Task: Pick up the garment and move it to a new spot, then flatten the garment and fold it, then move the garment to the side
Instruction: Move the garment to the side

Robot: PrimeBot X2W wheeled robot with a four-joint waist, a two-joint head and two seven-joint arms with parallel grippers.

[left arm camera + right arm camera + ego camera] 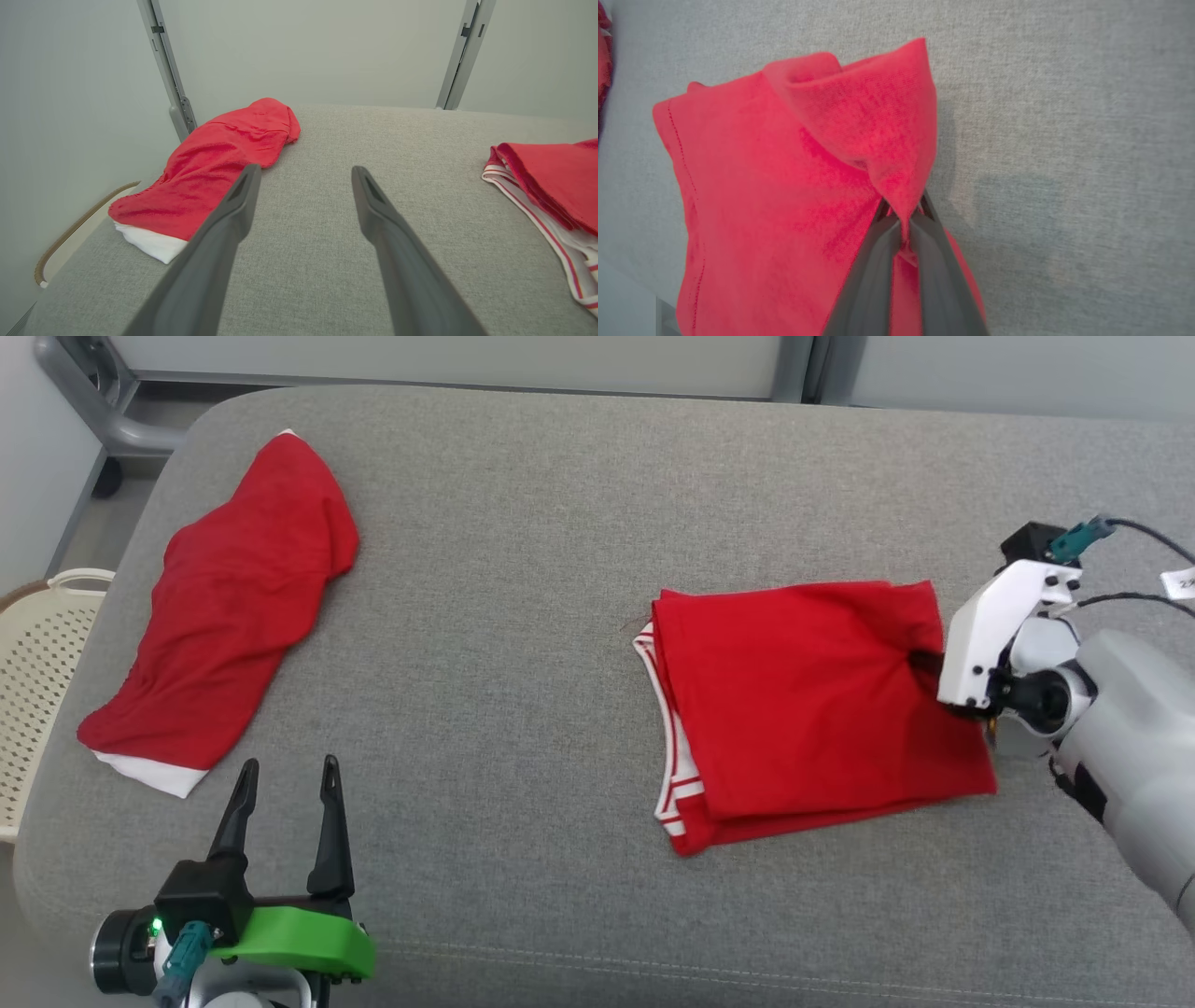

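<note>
**A:** Fig., head view. Where's the folded garment (803, 709)?

**B:** Approx. 3 o'clock from centre of the tabletop (560, 541), a grey woven, padded surface w/ rounded corners. The garment is a roughly rectangular stack of red knit. White edging w/ red stripes shows along its 9 o'clock side and 7 o'clock corner.

**A:** Right gripper (903, 212)?

**B:** At the garment's 3 o'clock edge, jaws pinched narrow on a fold of the red cloth. Creases radiate across the fabric toward the pinch. In the right wrist view the cloth rises in a soft peak above the two dark, smooth fingers (873, 275).

**A:** Left gripper (288, 770)?

**B:** Approx. 7 o'clock, over bare tabletop, jaws spread wide w/ nothing between them. It has tapered matte-black prongs and a green bracket (299, 938) at the base.

**A:** Other items?

**B:** Second garment (233, 607): red, rumpled, elongated, w/ a white hem at its 6 o'clock end. It lies at approx. 10 o'clock, well apart from the folded one. A perforated cream basket (37, 663) sits past the tabletop's 9 o'clock edge.
</note>
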